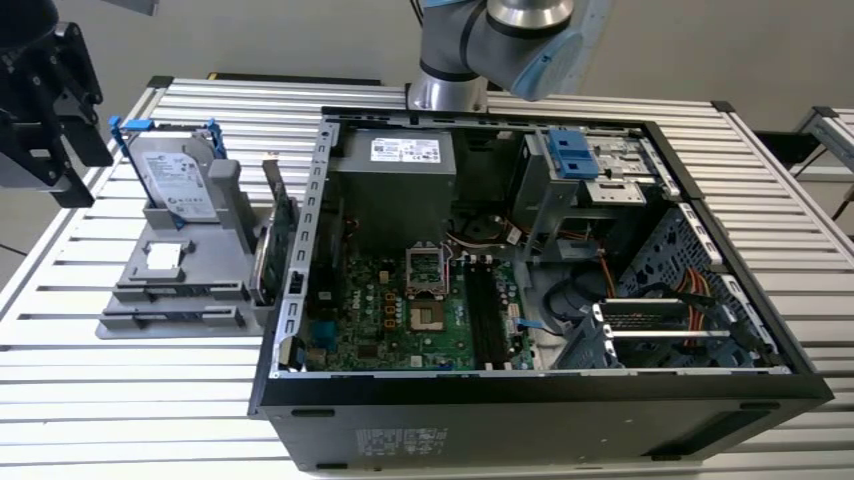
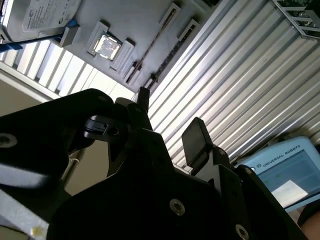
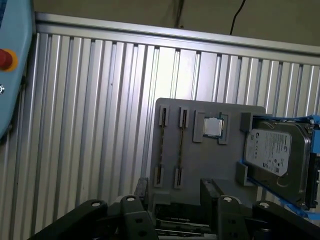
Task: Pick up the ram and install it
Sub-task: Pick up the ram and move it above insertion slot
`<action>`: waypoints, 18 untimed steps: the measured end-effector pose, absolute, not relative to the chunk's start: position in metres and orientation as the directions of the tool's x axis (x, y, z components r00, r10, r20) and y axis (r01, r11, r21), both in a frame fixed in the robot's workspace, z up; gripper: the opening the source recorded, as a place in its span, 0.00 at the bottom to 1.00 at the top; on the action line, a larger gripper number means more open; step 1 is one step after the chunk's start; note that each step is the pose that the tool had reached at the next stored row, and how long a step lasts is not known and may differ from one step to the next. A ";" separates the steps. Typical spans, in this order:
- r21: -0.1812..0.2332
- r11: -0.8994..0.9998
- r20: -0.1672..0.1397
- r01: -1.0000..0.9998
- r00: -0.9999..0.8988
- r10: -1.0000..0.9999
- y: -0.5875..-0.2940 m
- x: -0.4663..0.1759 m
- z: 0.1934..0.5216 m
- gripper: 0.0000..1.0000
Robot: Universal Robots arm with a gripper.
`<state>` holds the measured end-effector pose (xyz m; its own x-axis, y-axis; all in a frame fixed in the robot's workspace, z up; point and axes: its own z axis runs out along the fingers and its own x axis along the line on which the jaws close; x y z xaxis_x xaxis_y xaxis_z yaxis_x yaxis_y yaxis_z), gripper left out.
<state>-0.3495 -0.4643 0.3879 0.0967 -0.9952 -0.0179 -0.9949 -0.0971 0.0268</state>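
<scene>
Two fingers [image 2: 197,135] of my claw [image 2: 170,114] stand apart with nothing between them in the second wrist view. In the first wrist view the ram [image 3: 180,146] stands on edge in the grey holder [image 3: 210,165], beside the processor chip [image 3: 212,126]. In the exterior view the holder lies just beside the open computer case [image 1: 561,410]. I judge the ram light, stiff and fragile, so I would pinch its thin upper edge at mid-length.

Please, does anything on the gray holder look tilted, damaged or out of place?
Nothing stands out. The ram sits straight on edge in its slot on the gray holder, the hard drive rests in its stand beside it, and the open gripper holds nothing.
</scene>
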 end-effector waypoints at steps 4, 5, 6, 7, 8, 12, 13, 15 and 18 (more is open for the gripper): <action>0.027 -0.098 -0.018 -0.995 0.098 -0.995 -0.464 -0.349 0.388 1.00; 0.027 -0.098 -0.018 -0.995 0.098 -0.995 -0.464 -0.349 0.387 1.00; 0.027 -0.098 -0.018 -0.995 0.098 -0.995 -0.464 -0.349 0.387 1.00; 0.027 -0.098 -0.017 -0.995 0.098 -0.995 -0.464 -0.349 0.386 1.00; 0.027 -0.098 -0.017 -0.995 0.098 -0.995 -0.464 -0.349 0.386 1.00; 0.027 -0.098 -0.017 -0.995 0.098 -0.995 -0.464 -0.350 0.383 1.00; 0.027 -0.098 -0.017 -0.995 0.098 -0.995 -0.464 -0.349 0.383 1.00; 0.027 -0.098 -0.017 -0.995 0.097 -0.995 -0.463 -0.350 0.382 1.00; 0.027 -0.092 -0.017 -0.995 0.092 -0.996 -0.463 -0.349 0.379 1.00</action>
<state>-0.3495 -0.4629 0.3795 0.0918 -0.9956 -0.0172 -0.9954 -0.0923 0.0267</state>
